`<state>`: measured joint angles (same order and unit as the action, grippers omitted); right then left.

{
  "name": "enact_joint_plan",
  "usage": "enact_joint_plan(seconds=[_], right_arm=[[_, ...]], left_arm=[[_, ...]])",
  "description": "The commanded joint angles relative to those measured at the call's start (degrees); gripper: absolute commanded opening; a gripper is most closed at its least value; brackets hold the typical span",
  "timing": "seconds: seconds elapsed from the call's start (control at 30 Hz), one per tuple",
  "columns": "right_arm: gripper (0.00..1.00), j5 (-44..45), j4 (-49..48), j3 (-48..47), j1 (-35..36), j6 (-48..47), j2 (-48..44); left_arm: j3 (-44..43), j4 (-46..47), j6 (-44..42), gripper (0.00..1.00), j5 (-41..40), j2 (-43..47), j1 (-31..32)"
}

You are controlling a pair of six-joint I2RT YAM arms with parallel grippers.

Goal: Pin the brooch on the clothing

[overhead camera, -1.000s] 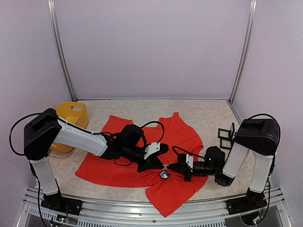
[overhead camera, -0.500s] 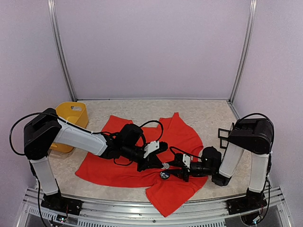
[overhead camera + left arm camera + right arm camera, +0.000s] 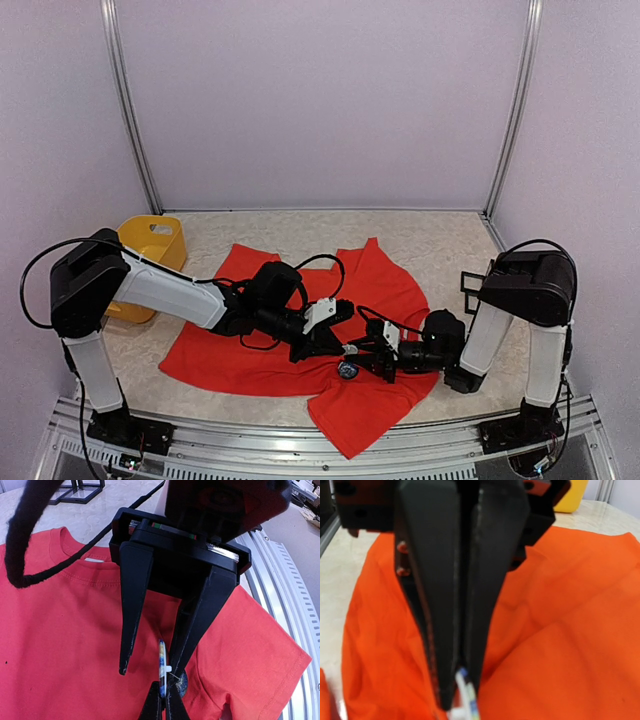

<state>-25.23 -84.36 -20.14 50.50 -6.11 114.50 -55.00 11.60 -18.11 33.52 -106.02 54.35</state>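
Observation:
The red T-shirt (image 3: 380, 290) lies spread on the table and fills the left wrist view (image 3: 65, 630) and the right wrist view (image 3: 570, 645). My left gripper is shut on the brooch (image 3: 161, 672), a thin blue and white disc seen edge-on with a white clasp, held just above the shirt. Its tips (image 3: 455, 700) pinch the brooch (image 3: 468, 692). My right gripper is partly open and points nearly level over the shirt (image 3: 333, 343). The brooch stands between its fingers, close against the right finger (image 3: 187, 635).
A dark round disc (image 3: 347, 371) lies on the shirt right under the grippers, also in the left wrist view (image 3: 182, 682). A yellow bin (image 3: 150, 250) stands at the far left. A black frame stand (image 3: 478, 285) is at the right. A metal rail (image 3: 300, 455) runs along the front.
My right gripper has moved left and the brooch is now between its fingers. The left arm has barely moved.

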Motion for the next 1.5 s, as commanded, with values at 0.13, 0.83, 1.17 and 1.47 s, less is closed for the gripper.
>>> enact_joint_plan(seconds=[0.13,0.83,1.17,1.47], right_arm=[[0.30,1.89,0.88,-1.82,-0.46,4.11,-0.83],[0.33,1.89,1.87,-2.03,-3.64,16.69,-2.70],[0.33,1.66,7.06,-3.89,-4.01,16.44,-3.71],[0.34,1.49,11.04,-5.85,-4.02,14.73,-3.83]], left_arm=[[0.84,-0.14,-1.66,0.00,1.17,0.51,0.49],[0.62,-2.28,-3.67,0.00,-0.34,0.33,1.30],[0.34,-2.98,-4.19,0.00,-0.63,0.20,1.69],[-0.80,-3.59,-4.73,0.00,-0.66,-0.32,2.08]])
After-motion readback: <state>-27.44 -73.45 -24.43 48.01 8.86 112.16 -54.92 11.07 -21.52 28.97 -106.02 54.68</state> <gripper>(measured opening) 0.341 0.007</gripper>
